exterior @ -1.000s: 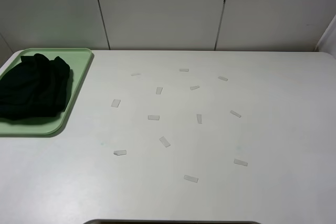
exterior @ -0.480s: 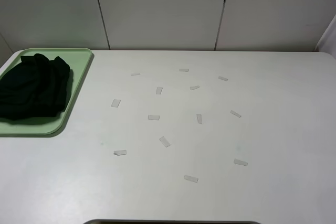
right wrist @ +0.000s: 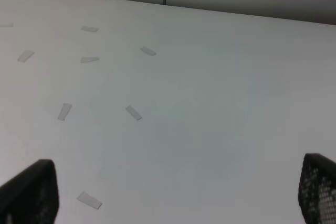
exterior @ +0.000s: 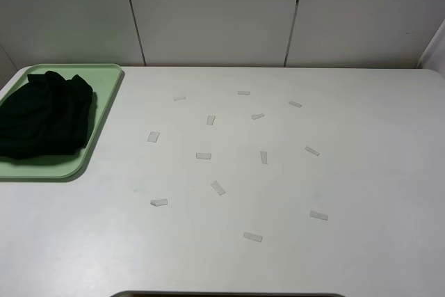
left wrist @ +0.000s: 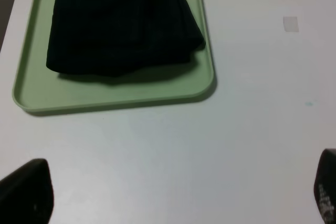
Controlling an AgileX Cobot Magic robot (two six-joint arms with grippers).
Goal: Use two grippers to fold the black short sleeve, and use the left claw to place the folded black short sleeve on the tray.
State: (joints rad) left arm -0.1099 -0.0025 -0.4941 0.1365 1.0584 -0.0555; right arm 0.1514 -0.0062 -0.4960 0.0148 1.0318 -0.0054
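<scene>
On the far left corner of the white worktop (exterior: 361, 172), as the high camera sees it, the pale green tray (exterior: 104, 102) carries the black short sleeve (exterior: 45, 116), gathered into a wrinkled dark bundle that lies wholly inside the tray's low rim, with bare green showing along the near edge and the right side. Neither arm appears in the high view. From the left wrist camera, the left gripper (left wrist: 173, 203) shows only its two black fingertips (left wrist: 29, 192) at the frame's corners, spread wide and empty above bare worktop just short of the tray's near rim. From the right wrist camera, the right gripper (right wrist: 173, 195) is likewise spread wide, holding nothing, above the open worktop. Small pale strips of tape (exterior: 218, 187) lie scattered over the middle of the worktop, well apart from the tray.
</scene>
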